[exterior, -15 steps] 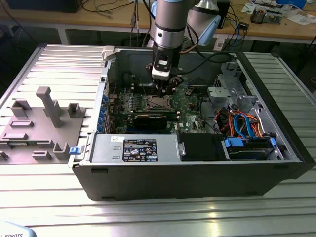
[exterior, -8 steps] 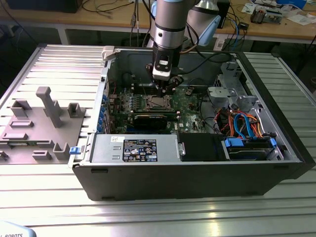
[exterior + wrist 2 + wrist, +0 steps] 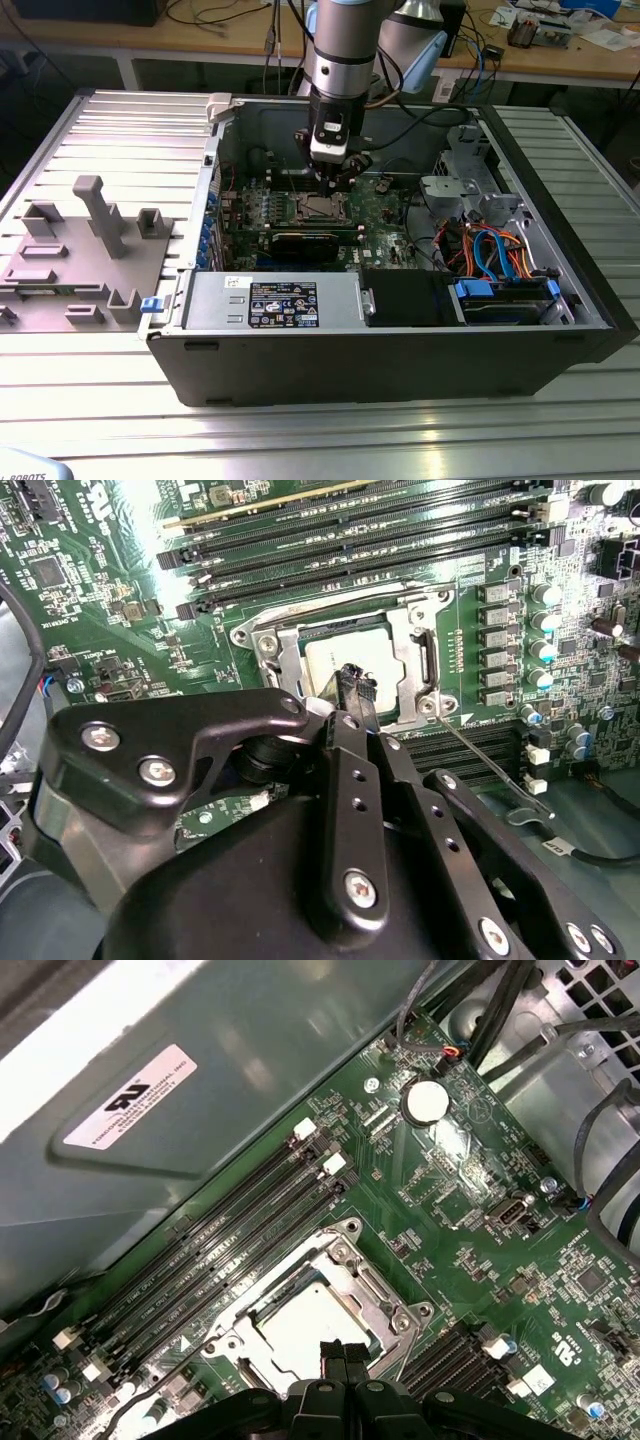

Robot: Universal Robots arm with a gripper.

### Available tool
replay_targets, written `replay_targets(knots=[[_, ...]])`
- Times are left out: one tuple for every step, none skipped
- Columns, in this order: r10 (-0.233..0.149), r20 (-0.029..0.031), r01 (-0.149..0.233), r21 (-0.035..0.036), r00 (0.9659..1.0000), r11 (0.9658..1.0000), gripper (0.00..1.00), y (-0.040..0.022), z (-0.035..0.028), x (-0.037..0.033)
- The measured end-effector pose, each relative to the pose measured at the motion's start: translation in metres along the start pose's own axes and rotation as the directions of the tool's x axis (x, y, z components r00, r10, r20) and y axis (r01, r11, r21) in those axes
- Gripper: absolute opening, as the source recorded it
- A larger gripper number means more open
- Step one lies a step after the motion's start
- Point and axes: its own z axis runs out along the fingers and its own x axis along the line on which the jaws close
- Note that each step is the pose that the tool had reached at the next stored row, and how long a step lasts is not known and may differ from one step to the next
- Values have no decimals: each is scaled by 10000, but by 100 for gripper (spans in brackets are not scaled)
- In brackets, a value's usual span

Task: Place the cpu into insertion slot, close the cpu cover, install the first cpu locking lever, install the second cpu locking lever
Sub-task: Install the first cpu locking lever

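Observation:
The cpu point(image 3: 335, 652) point(image 3: 300, 1325) lies flat in the insertion slot point(image 3: 320, 207) on the green motherboard point(image 3: 90, 600). The cpu cover point(image 3: 408, 630) point(image 3: 385, 1305), a silvery frame, lies down around the cpu, whose face shows through the window. My gripper point(image 3: 338, 180) point(image 3: 352, 682) point(image 3: 338, 1352) hangs just over the socket, shut, fingertips together at the cpu's edge, with nothing visible between them. A thin wire locking lever point(image 3: 487, 762) sticks up from the socket's corner over the board, not yet locked.
Long black memory slots point(image 3: 350, 530) flank the socket. The grey power-supply box point(image 3: 290, 300) stands at the case front, a drive bay with blue and orange cables point(image 3: 500, 255) on the exterior view's right. A grey fixture plate point(image 3: 90, 250) lies outside the case.

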Motion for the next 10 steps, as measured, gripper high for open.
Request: replay_targets(knots=[[-15, 0, 15, 0, 10000, 10000, 11, 0, 0, 0], [-67, 3, 67, -1, 10000, 10000, 11, 0, 0, 0], [-105, 4, 105, -1, 9999, 9999, 11, 0, 0, 0], [-138, 5, 138, -2, 9999, 9999, 11, 0, 0, 0], [-167, 7, 167, -2, 9999, 9999, 11, 0, 0, 0], [-187, 8, 187, -3, 9998, 9998, 11, 0, 0, 0], [-221, 9, 221, -4, 9998, 9998, 11, 0, 0, 0], [-239, 10, 239, -3, 9997, 9997, 11, 0, 0, 0], [-258, 11, 258, -4, 9997, 9997, 11, 0, 0, 0], [-293, 12, 293, -4, 9996, 9996, 11, 0, 0, 0]])
